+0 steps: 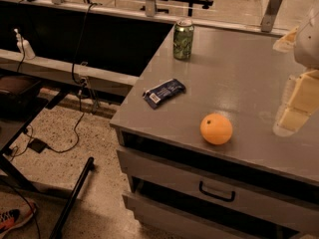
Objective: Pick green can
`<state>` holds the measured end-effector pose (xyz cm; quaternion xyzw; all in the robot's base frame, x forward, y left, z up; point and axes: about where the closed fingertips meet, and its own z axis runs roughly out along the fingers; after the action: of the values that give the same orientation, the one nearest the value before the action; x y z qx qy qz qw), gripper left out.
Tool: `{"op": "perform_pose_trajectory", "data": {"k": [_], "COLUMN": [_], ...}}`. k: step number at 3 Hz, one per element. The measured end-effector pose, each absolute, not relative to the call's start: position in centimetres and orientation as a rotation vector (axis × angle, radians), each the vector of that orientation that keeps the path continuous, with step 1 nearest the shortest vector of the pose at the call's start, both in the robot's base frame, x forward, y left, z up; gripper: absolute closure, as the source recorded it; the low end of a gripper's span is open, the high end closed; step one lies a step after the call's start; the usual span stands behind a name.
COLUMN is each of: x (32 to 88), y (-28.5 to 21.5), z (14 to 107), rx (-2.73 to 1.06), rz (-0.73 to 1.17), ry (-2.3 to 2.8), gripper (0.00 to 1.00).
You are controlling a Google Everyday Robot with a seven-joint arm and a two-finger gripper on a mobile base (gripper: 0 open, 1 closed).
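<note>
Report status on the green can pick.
Status: gripper at right edge of view, over the counter, apart from the green can. It stands upright near far edge, untouched. Wrapper and orange nearer the front, off the direct line.

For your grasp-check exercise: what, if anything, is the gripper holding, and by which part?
Nothing: the gripper hangs at the right edge, apart from the can, which stands free on the counter.

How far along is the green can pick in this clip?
Nothing looks done: the green can stands upright at the far edge of the countertop, untouched. The hand hovers at the frame's right edge, well short of it. Reaching, grasping and lifting remain.
</note>
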<state>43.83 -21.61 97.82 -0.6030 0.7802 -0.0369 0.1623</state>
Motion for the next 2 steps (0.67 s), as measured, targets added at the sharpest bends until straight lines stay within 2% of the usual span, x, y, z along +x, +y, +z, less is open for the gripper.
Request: {"op": "perform_pose_trajectory", "data": {"k": [2], "x": [45.9], "y": [-21.4], "z": [98.8], "rx": [-1.695], "rz": [-0.102], "ry": [2.206], "gripper": [0.00]}}
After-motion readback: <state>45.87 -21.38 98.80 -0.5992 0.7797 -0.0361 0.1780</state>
